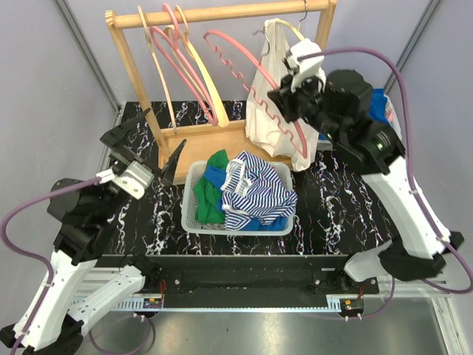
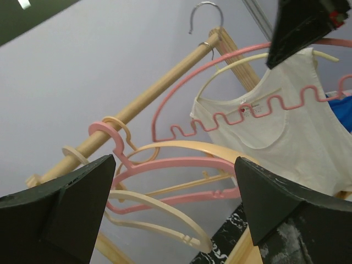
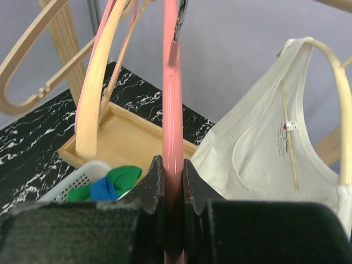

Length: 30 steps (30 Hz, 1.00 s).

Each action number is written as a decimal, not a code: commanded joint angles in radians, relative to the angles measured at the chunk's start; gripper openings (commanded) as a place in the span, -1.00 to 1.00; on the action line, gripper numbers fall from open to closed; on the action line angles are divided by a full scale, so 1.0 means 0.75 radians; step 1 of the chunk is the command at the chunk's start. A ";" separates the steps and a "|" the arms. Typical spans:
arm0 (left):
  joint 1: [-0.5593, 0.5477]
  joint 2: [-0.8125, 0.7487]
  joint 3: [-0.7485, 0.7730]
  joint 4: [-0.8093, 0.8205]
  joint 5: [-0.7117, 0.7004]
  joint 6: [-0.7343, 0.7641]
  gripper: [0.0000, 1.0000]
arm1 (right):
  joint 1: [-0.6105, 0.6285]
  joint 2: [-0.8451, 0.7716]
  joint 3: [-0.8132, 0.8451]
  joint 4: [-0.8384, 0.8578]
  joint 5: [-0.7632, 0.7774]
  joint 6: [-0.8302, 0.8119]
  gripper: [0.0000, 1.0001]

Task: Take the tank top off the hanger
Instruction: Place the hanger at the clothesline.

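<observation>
White tank top point(image 1: 260, 118) hangs at the right end of the wooden rail point(image 1: 222, 13), on a cream hanger point(image 3: 336, 99) whose arms run through its straps. Its long axis runs straight down: neck and straps up at the rail, hem down by the rack's wooden base point(image 1: 199, 137). The open neckline, with the label showing inside, faces left along the rail toward the other hangers.

The right gripper point(image 1: 284, 100) is clenched on a pink hanger point(image 1: 244, 70) with a wavy lower bar. From the right wrist, the pink bar stands upright, pinched between both fingers point(image 3: 154, 184), with the tank top just to its right. From the left wrist, the wavy bar crosses in front of the tank top's chest; whether it touches the cloth cannot be told.

The left gripper point(image 1: 151, 144) is released, jaws wide apart, holding nothing, near the left end of the rack base and well apart from the tank top.

On the right, the rack's post point(image 1: 325, 22) stands just beside the tank top's right edge. On the left, several bare hangers point(image 1: 177, 66) crowd the rail. A white basket point(image 1: 188, 192) with a striped shirt point(image 1: 255, 192) and other clothes sits just in front of the base, its right corner near the hem. Black marbled table point(image 1: 325, 207) shows to the right of the basket, beneath the right arm.
</observation>
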 commanded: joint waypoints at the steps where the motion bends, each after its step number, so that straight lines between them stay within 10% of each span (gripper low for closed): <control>1: 0.003 0.022 0.083 -0.128 -0.061 -0.137 0.98 | -0.002 0.205 0.316 0.040 0.107 -0.024 -1.00; 9: 0.003 -0.064 0.063 -0.144 -0.043 -0.142 0.98 | -0.053 0.572 0.785 -0.122 0.095 -0.007 -1.00; 30: -0.008 -0.142 0.049 -0.206 -0.006 -0.121 0.98 | -0.137 0.881 1.049 -0.001 -0.018 0.036 -1.00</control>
